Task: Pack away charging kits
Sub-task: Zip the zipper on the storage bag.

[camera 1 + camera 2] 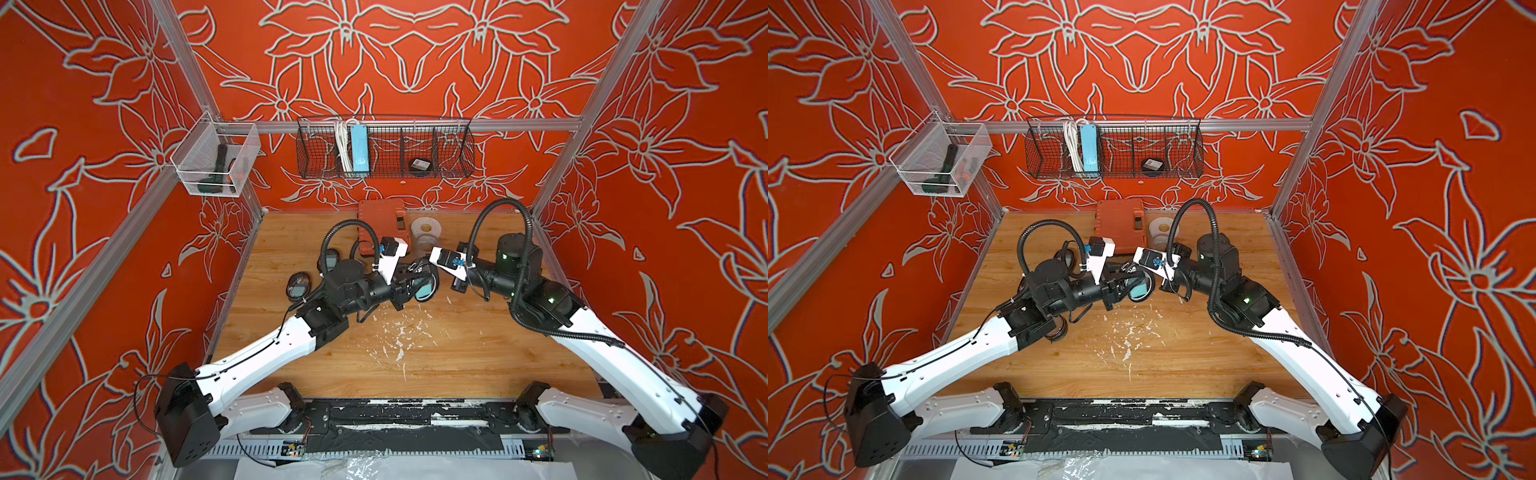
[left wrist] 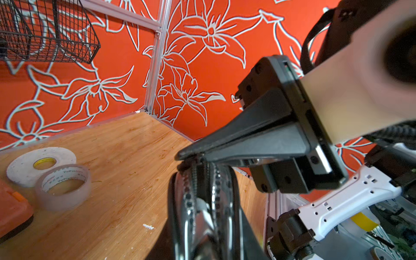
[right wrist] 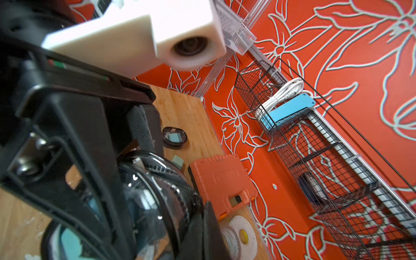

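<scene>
The pouch (image 1: 424,287) hangs above the middle of the wooden table (image 1: 457,357). It is clear of the boards and tipped on edge, and a teal shape shows through its clear face. The left gripper (image 1: 409,281) is clamped on the pouch, its fingers pressed against the black rim and the face. The right gripper (image 2: 182,156) meets the pouch from the opposite side. Its fingers are pressed fully together into one point that touches the end of the zip, where the left wrist view shows the two rows of teeth standing apart. Whether the puller is pinched between those fingers cannot be told. A second pouch (image 1: 297,286) lies flat on the table just beside the left arm. A third pouch (image 1: 331,259) lies farther back, partly hidden by that arm's black hose. Behind the grippers an orange case (image 1: 382,224) sits against the back wall, with the tape rolls (image 1: 426,230) just beside it. Above them a black wire basket (image 1: 453,153) hangs on the back rail and holds a light-blue power strip (image 1: 358,150) standing upright next to a white cord. A clear bin (image 1: 245,158) hangs on the rail at the left corner, with a dark tool inside it.
</scene>
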Motion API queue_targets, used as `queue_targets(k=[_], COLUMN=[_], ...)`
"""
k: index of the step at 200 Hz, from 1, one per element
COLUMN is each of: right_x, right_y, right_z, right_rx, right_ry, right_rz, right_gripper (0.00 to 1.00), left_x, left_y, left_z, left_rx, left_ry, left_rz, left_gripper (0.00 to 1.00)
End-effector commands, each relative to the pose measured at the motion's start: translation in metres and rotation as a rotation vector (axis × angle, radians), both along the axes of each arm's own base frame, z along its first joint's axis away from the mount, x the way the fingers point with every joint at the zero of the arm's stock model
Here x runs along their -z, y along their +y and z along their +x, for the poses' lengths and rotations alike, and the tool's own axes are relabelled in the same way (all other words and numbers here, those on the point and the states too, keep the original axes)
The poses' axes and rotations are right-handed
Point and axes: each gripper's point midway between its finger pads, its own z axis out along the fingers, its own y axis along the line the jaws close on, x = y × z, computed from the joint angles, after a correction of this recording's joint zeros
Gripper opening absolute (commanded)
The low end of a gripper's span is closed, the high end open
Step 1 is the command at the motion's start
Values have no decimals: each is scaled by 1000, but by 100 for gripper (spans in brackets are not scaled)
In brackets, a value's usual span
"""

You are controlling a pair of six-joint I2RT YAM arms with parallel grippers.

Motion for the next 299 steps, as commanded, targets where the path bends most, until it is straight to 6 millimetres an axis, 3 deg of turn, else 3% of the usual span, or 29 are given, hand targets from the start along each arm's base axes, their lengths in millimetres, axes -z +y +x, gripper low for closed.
queue_targets(k=[1, 13, 47, 69, 90, 93, 124, 161, 187, 219, 261, 299], right_x=[-72, -66, -68, -74, -77, -77, -79, -67, -58, -42, -12, 4], right_y=[7, 9, 14, 11, 10, 10, 8, -2, -2, 14, 22, 33], right_z=[-16, -13, -12, -12, -15, -15, -8, 6, -2, -13, -3, -10], right_rx=[-79, -77, -92, -85, -96, -99, -62, 37, 41, 96, 166, 150], right_ry=[-44, -27, 32, 31, 80, 88, 192, 383, 519, 615, 750, 819], right_rz=[233, 227, 282, 384, 429, 435, 546, 722, 880, 940, 1004, 1036], right_gripper=[0, 0, 0, 0, 0, 0, 0, 0, 0, 0, 0, 0], left_x=[22, 19, 12, 4, 4, -6, -18, -24, -23, -22, -20, -21], left_y=[-3, -1, 6, 12, 18, 24, 47, 89, 110, 111, 106, 113], left_z=[-12, -14, -19, -27, -31, -36, -50, -63, -75, -76, -79, -81], left_rx=[55, 55, 43, 56, 46, 45, 3, -129, -167, -175, -140, -164], left_ry=[62, 56, 28, -4, -33, -59, -145, -254, -336, -359, -369, -381], left_rz=[35, 22, -27, -66, -94, -119, -211, -330, -411, -412, -405, -426], left_gripper=[0, 5, 53, 69, 77, 78, 83, 88, 90, 91, 89, 89])
